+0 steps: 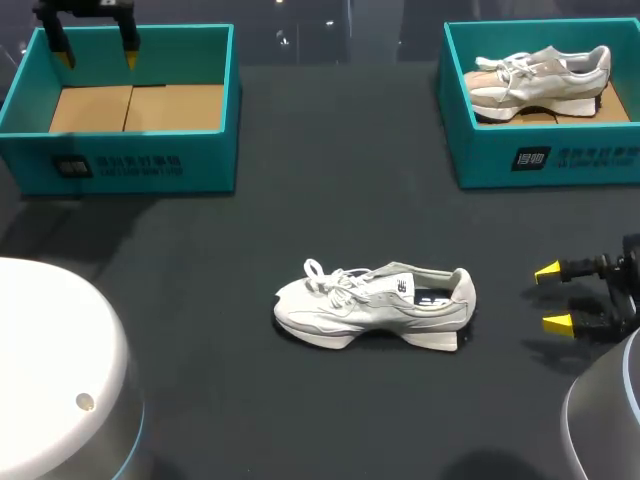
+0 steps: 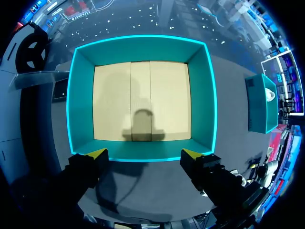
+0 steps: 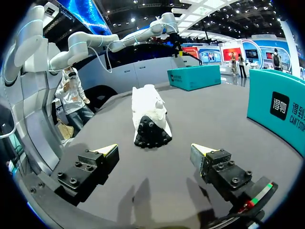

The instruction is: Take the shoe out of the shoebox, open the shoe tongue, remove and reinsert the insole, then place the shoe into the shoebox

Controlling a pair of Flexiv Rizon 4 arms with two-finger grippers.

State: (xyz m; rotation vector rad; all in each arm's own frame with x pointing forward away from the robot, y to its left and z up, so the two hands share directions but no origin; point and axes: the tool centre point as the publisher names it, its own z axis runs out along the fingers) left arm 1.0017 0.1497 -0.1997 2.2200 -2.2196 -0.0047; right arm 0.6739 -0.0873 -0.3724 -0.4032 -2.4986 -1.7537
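Now the pale grey lace-up sneaker [image 1: 375, 305] lies outside the teal cardboard shoebox [image 1: 205, 160]; left gripper [image 1: 97, 58] and right gripper [image 1: 552, 297] both released, we next must reach its tongue [image 1: 398, 272].

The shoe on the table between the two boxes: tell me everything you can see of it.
The shoe is a pale grey-white sneaker, fabric by its look, with white laces, a thick light sole and a dark lining showing in its opening. It stands on its sole on the dark table, toe towards my left side, heel towards the open right gripper, which is apart from it. Nothing but the table touches it.
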